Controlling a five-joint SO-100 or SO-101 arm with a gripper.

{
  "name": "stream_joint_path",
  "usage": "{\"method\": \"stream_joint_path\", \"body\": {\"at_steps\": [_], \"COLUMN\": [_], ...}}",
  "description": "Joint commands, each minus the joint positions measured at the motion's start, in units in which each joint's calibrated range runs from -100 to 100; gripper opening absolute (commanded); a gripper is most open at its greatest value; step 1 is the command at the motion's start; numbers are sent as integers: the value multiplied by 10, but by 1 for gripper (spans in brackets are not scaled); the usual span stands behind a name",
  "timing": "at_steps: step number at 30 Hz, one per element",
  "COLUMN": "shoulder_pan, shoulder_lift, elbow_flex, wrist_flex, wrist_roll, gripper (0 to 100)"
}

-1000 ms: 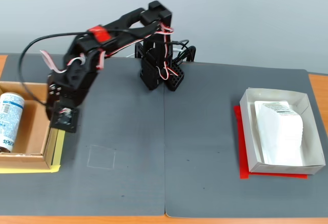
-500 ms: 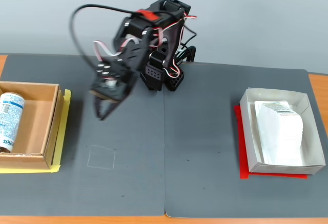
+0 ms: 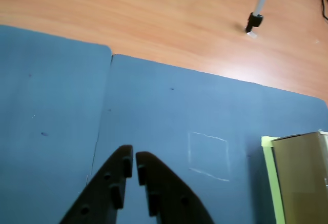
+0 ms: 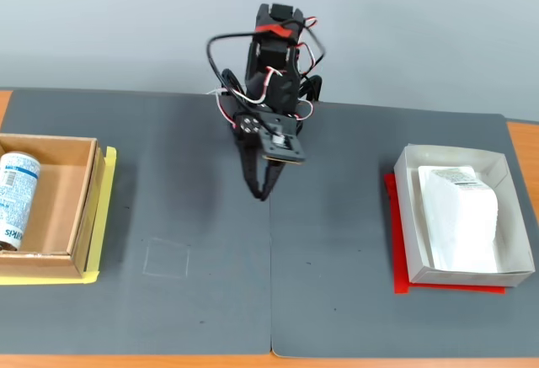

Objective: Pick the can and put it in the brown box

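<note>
Fixed view: the can (image 4: pixel 17 201) is lying inside the brown box (image 4: pixel 81 216) at the bench's left, while the gripper (image 4: pixel 263 191), fingers nearly closed and empty, is hovering mid-mat. Placement looks finished; only parking the arm seems to be remaining.

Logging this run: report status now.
Pincer shut, empty, mid-mat. Can lying inside brown box. White box far side; nothing in the way.

Bare mat (image 4: pixel 337 242) between boxes
</note>
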Motion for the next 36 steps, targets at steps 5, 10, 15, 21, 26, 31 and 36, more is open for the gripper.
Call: {"method": "stream_joint_path", "body": {"at_steps": [5,10,15,21,26,31,36], "shoulder_pan": [-45,-41,-42,-48,-47,-47,-47], "shoulder_lift": [-196,-271,-266,-266,-270,-270,-271], "elbow_flex": [172,267,316,331,330,294,269], "wrist_flex": [-7,-7,-7,-4,8,118,203], "wrist_roll": [-2,-2,-13,-55,-55,-54,-55], "gripper": [1,1,1,1,1,1,1]}}
